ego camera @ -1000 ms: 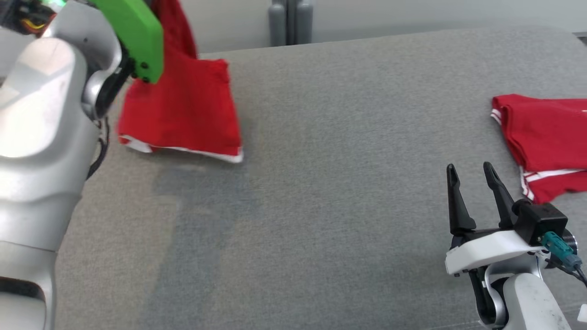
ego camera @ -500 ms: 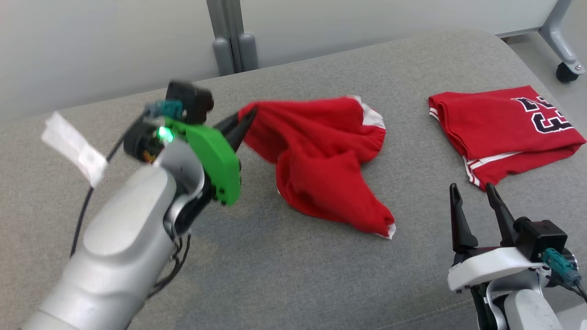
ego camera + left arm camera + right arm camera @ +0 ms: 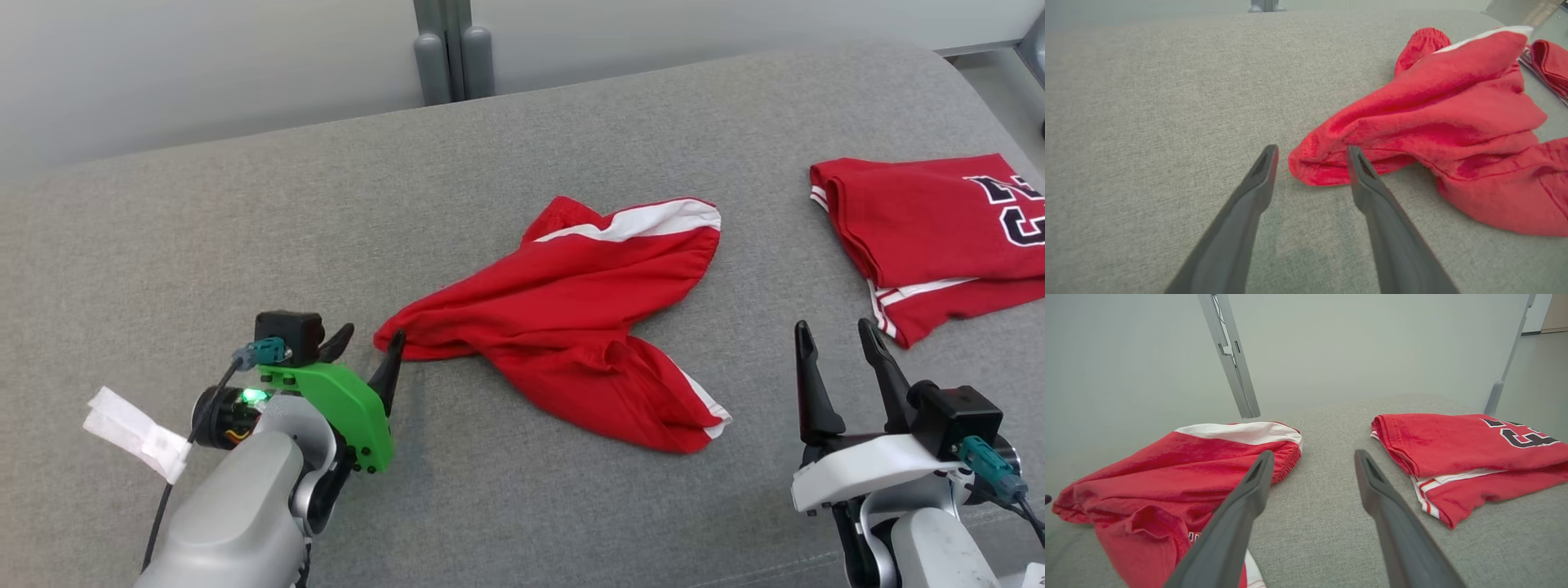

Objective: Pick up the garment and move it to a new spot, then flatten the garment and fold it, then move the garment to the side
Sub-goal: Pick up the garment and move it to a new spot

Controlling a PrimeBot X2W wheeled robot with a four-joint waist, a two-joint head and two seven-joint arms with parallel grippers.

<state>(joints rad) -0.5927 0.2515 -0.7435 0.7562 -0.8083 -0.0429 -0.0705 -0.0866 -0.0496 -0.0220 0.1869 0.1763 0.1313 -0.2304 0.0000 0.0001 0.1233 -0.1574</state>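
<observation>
The garment [image 3: 571,327] is a pair of red shorts with white side stripes, lying crumpled in the middle of the grey padded surface [image 3: 245,229]. My left gripper [image 3: 372,339] is open just left of its nearest corner. In the left wrist view that corner of the garment [image 3: 1433,122] lies just ahead of the left gripper [image 3: 1312,153], between the spread fingertips and not pinched. My right gripper [image 3: 834,327] hovers open at the lower right, apart from the cloth. From the right wrist view the garment [image 3: 1167,469] lies left of the right gripper [image 3: 1310,457].
A folded red jersey [image 3: 922,220] with black lettering lies at the right of the surface, also seen as the jersey [image 3: 1453,445] ahead-right of my right fingers. A grey metal post [image 3: 445,49] stands behind the far edge. A white tape tag [image 3: 131,425] hangs from my left arm's cable.
My left gripper came down with the garment's corner, then opened and let it go; the garment now lies on the surface. The head camera shifted. The right gripper stayed open.
</observation>
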